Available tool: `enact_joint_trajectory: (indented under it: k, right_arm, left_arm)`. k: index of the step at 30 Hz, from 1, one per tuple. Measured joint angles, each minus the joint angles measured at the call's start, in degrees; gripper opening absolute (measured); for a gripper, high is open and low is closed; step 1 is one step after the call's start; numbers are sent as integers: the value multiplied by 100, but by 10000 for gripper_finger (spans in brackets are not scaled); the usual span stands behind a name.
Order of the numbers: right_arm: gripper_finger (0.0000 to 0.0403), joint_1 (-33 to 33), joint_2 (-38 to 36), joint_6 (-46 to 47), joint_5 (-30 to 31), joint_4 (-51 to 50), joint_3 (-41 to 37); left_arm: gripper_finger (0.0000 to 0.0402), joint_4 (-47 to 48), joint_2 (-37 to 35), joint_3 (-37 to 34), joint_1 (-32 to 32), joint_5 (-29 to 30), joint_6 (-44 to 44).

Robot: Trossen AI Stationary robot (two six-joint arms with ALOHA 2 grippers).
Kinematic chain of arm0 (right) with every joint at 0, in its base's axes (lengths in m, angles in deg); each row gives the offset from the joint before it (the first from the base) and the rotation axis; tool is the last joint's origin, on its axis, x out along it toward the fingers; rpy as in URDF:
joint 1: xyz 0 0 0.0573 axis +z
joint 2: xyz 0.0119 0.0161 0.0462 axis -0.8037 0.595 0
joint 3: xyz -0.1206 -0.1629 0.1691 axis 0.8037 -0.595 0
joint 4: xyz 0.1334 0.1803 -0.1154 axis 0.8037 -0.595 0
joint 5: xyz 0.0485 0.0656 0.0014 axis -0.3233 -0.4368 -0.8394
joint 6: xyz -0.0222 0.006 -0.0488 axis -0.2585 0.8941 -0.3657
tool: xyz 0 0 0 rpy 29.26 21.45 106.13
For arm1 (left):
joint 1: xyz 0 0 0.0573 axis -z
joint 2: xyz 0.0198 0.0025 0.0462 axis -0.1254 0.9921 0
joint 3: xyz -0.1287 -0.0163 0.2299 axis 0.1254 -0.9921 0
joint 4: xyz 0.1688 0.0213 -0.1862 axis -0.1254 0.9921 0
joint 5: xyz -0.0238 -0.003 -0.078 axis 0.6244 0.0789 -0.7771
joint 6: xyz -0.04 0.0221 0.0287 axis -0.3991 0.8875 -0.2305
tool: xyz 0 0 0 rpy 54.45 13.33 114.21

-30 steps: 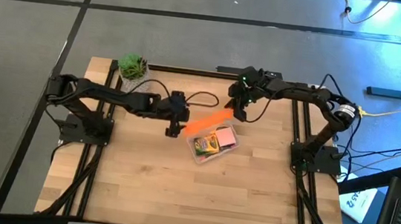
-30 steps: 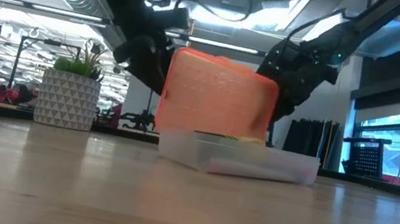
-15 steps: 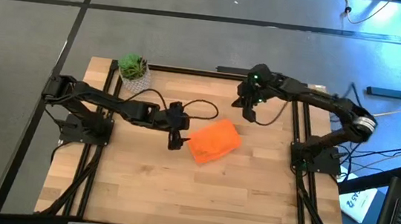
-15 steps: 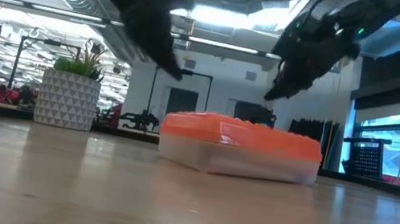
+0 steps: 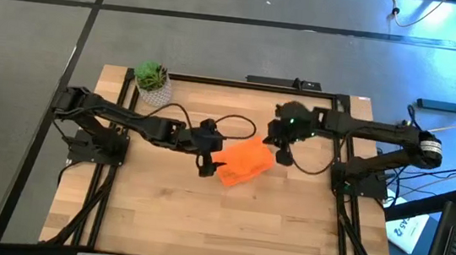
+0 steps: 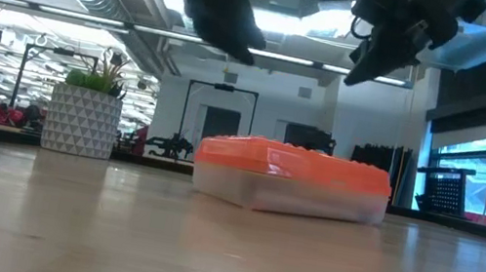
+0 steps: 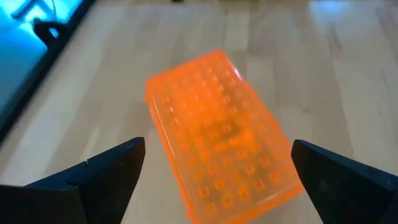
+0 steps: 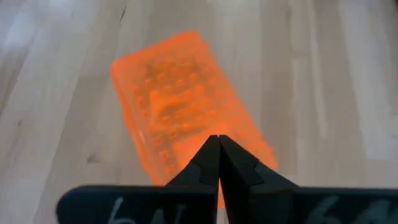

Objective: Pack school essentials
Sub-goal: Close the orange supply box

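The clear case [image 5: 243, 161] with its orange lid [image 6: 293, 161] shut lies flat on the table's middle. The school essentials are hidden under the lid. My left gripper [image 7: 217, 149] is open and hovers high above the case's left end, its fingers spread wide without touching it. My right gripper [image 8: 217, 139] is shut and hangs above the case's right end [image 8: 186, 112]. In the low view both grippers, left [image 6: 229, 10] and right [image 6: 388, 37], are well clear above the lid.
A small green plant in a white patterned pot [image 5: 152, 77] stands at the table's far left corner [image 6: 83, 114]. Black cables loop over the table behind the case [image 5: 233, 120]. Bare wood [image 5: 217, 228] stretches from the case to the near edge.
The orange lid stood upright on the open case a second ago; it dropped flat and now covers the base. The right gripper moved from the far side toward the near edge, over the case's right end. Both grippers rose above the lid.
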Motion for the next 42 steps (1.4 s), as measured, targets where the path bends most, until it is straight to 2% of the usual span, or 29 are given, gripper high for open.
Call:
enact_joint_trajectory:
  k: [4,10,22,25,33,37,42]
  right_arm:
    - [7,408,291,387,336,36,-2]
    - [7,755,969,650,416,28,-2]
    - [7,871,2264,711,381,350,42]
    - [7,861,2410,851,339,565,50]
    - [7,580,2533,1930,485,1729,4]
    - [7,410,2532,2331,998,1787,2]
    - [7,305,2533,2739,1042,1828,-2]
  left_arm:
    - [400,99,256,-17,44,0,-216]
    - [400,123,327,-17,140,133,-235]
    - [400,789,24,-17,403,315,-574]
    - [400,997,-51,-17,461,347,-790]
    - [400,1659,-569,-17,612,573,-1081]
    - [400,2031,-882,-17,654,665,-1244]
    - [400,2449,-1188,-17,637,794,-1605]
